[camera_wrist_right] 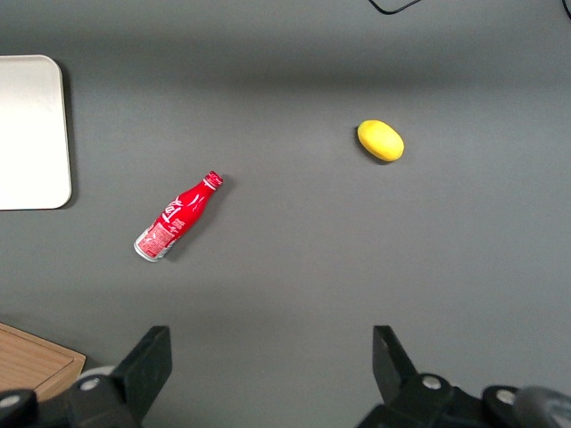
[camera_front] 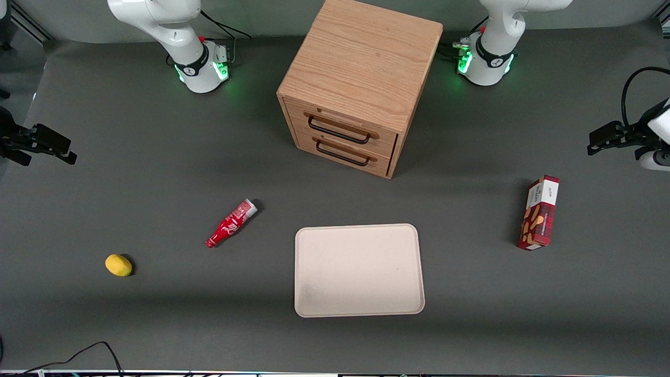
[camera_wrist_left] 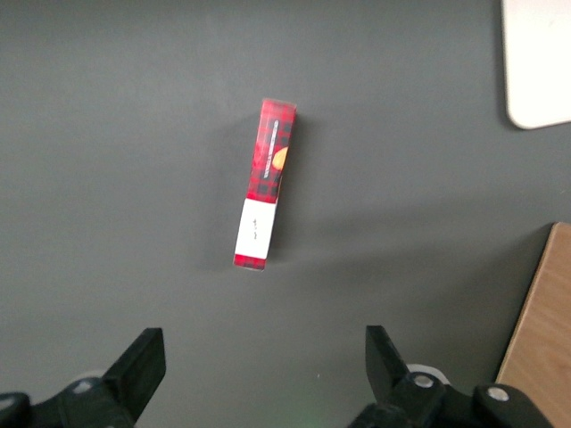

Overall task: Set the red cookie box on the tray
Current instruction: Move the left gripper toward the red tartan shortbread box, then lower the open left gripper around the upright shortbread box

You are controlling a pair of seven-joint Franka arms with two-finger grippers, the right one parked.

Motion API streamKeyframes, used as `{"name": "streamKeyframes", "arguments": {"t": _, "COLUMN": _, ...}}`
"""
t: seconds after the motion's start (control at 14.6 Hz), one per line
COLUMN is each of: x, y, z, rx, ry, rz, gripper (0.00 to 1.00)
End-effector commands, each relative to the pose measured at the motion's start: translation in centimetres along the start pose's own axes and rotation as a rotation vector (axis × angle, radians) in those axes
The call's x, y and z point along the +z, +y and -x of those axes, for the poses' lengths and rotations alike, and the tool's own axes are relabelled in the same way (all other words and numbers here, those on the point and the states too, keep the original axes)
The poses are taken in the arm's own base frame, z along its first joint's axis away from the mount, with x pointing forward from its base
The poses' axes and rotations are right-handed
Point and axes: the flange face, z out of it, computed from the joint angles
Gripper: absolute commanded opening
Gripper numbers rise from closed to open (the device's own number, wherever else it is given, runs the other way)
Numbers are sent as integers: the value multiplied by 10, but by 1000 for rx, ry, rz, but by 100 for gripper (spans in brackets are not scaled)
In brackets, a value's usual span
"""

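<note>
Hanging wide and empty, the claw (camera_wrist_left: 263, 374) sits above the red cookie box (camera_wrist_left: 263, 184), well apart from the tray (camera_front: 358, 269).

No text is readable: small print on the red cookie box's (camera_front: 539, 212) white end is illegible.

White arms, green-lit bases, seemingly black pincer (camera_wrist_left: 259, 374).

The tabletop (camera_front: 157, 324) carries one red cookie box (camera_front: 539, 213), one tray (camera_front: 359, 270), one small red bottle (camera_front: 231, 223), one yellow lemon (camera_front: 119, 265) and one wooden cabinet (camera_front: 360, 84) with two drawers. One gripper (camera_front: 610, 140), fingers spread apart, hangs above the table near the box, at the working arm's end.
</note>
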Motion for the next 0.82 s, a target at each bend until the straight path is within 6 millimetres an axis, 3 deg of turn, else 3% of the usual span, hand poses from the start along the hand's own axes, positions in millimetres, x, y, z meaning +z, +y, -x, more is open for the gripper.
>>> {"name": "streamKeyframes", "arguments": {"t": 0.0, "x": 38, "y": -13, "z": -12, "rx": 29, "ry": -32, "rz": 4, "gripper": 100}}
{"name": "streamKeyframes", "arguments": {"t": 0.27, "x": 108, "y": -32, "z": -15, "rx": 138, "ry": 11, "rz": -5, "gripper": 100}}
{"name": "streamKeyframes", "arguments": {"t": 0.75, "x": 188, "y": -38, "z": -52, "rx": 223, "ry": 21, "rz": -25, "gripper": 100}}
